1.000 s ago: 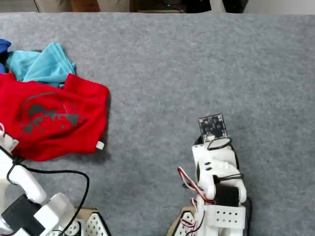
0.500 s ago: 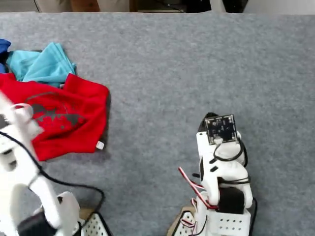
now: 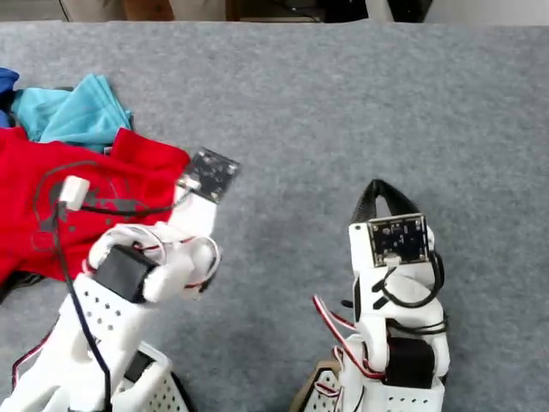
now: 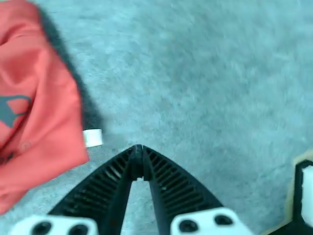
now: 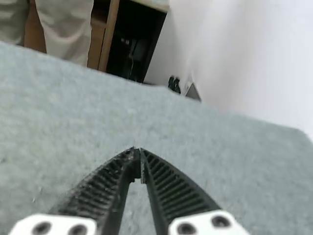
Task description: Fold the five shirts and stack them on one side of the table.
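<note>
At the far left of the desk (image 3: 343, 103), a scrap of dark blue shirt (image 3: 4, 84) peeks out just beyond the red shirt (image 3: 51, 215). A crumpled teal shirt (image 3: 79, 110) lies touching the red shirt's far edge. The red shirt itself is spread loosely and unfolded, with rumpled edges.

I judge it light, soft and floppy. It will likely sag from a grip and drag on the felt-like desk rather than slide. So I would pinch a single layer at a corner or along the hem, close to the small white tag (image 4: 92, 137) poking out at the edge nearest my left tool (image 4: 137, 157).

The grey print on the red shirt is a shape, with no letters I can make out. The tag shows no writing I can read either.

My left tool hangs just to the right of the red shirt's edge, over bare desk, its two halves pressed together and holding nothing. My right tool (image 5: 137, 159) sits well to the right of the red shirt, likewise closed on nothing.
</note>
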Robot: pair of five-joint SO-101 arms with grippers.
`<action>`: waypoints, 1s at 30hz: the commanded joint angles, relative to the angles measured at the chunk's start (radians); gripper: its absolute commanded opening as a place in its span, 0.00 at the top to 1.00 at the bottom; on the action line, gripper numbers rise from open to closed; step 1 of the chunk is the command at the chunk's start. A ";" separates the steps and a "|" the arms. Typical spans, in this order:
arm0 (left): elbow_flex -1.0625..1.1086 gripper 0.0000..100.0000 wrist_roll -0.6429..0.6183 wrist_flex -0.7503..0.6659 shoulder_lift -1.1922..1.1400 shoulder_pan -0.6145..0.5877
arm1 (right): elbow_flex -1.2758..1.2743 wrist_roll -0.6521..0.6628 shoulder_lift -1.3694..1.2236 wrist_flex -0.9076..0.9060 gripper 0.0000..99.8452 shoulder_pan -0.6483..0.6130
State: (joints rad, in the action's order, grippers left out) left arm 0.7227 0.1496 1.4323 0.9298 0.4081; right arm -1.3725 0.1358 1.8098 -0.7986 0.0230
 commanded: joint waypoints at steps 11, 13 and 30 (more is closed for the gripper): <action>0.270 0.84 0.017 -0.488 0.008 -1.051 | 0.246 -0.068 -0.346 0.100 0.99 -0.113; 0.331 0.80 -0.038 -0.588 0.010 -1.137 | 0.343 -0.100 -0.473 0.097 0.99 -0.160; 0.385 0.75 -0.264 -1.051 -0.283 -1.269 | 0.860 -0.133 -1.153 -0.158 0.99 -0.401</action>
State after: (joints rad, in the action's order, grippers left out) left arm 1.2014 -0.1020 0.4473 0.7610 -0.8592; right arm -0.5792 -0.0069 0.6697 -0.9536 -0.3621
